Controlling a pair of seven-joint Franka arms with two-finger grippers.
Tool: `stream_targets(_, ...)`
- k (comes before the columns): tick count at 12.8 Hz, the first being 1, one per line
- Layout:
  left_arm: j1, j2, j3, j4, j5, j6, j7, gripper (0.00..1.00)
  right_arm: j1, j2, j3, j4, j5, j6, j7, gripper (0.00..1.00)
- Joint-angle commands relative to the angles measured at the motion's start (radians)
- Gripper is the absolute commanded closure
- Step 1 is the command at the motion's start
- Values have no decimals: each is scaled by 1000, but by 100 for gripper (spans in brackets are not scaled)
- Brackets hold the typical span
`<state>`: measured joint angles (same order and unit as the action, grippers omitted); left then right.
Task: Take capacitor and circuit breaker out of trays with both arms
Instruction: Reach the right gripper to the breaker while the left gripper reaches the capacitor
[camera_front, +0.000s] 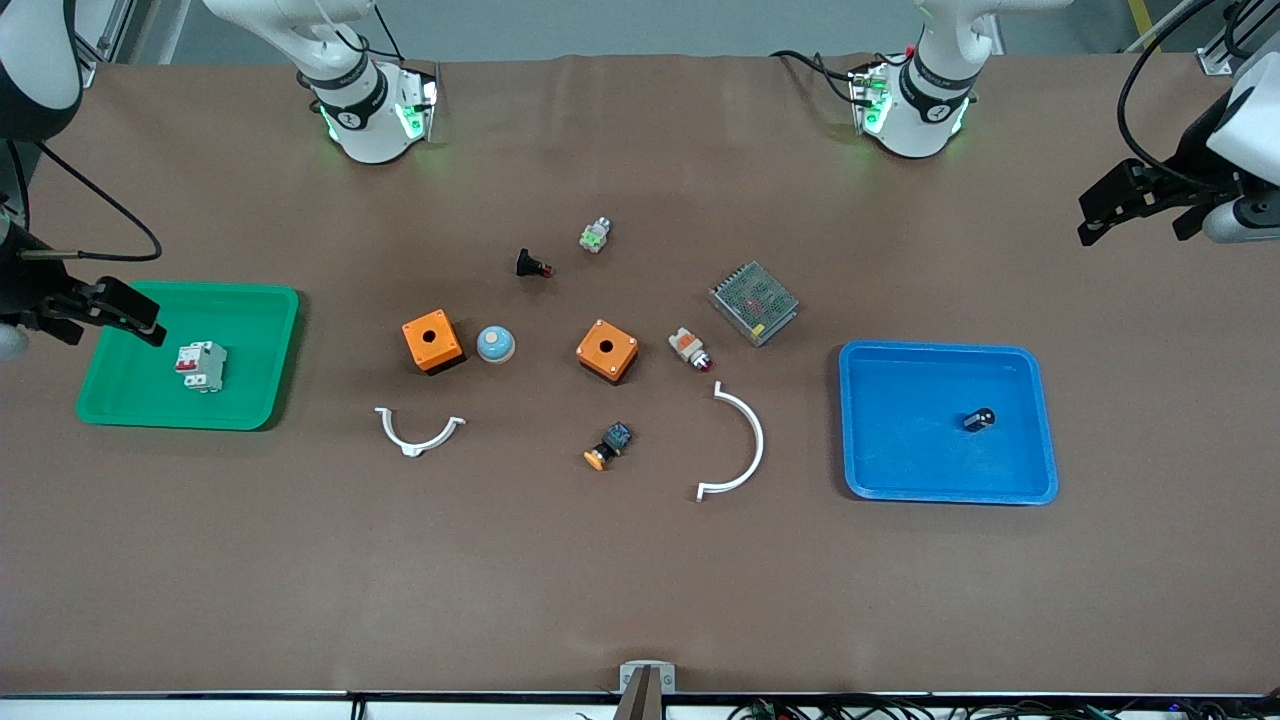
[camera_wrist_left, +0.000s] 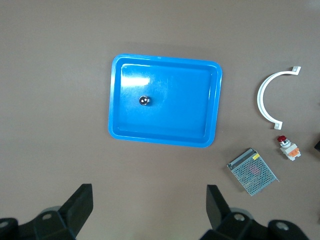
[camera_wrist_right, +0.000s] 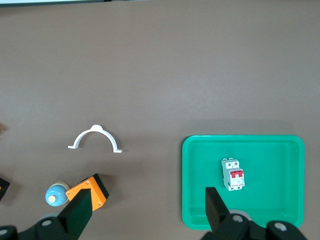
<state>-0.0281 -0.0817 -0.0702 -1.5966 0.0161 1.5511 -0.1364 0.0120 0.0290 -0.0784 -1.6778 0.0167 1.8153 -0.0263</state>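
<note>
The capacitor (camera_front: 979, 420), a tiny black cylinder with a shiny end, lies in the blue tray (camera_front: 860, 420); it also shows in the left wrist view (camera_wrist_left: 145, 100), inside the tray (camera_wrist_left: 165, 140). The white-grey breaker (camera_front: 200, 366) with red levers lies in the green tray (camera_front: 260, 400), and shows in the right wrist view (camera_wrist_right: 233, 174) in the tray (camera_wrist_right: 186, 180). My left gripper (camera_front: 1140, 215) is open and empty, high over the table at the left arm's end (camera_wrist_left: 148, 210). My right gripper (camera_front: 100, 318) is open and empty, high over the green tray's outer edge (camera_wrist_right: 146, 212).
Between the trays lie two orange boxes (camera_front: 432, 341) (camera_front: 607, 350), a blue-white dome (camera_front: 495, 344), two white arcs (camera_front: 420, 432) (camera_front: 740, 445), a metal mesh box (camera_front: 754, 302) and several small push buttons, such as a white-and-orange one (camera_front: 689, 348).
</note>
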Motion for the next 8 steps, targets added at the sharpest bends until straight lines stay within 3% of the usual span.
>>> stream_targets(1,5,13,3,26,-4,-25,26,0,-20,-32,5,-28,2,6,11,0)
stream_targets(5,5,95,41,69,-4,-23,29,0,-23,-31,2,-28,2,-10,11,0)
stream_targets(8,23,224,50,29,-5,-11,-18,0,-49,-12,-1,-33,-17,1,-1,0)
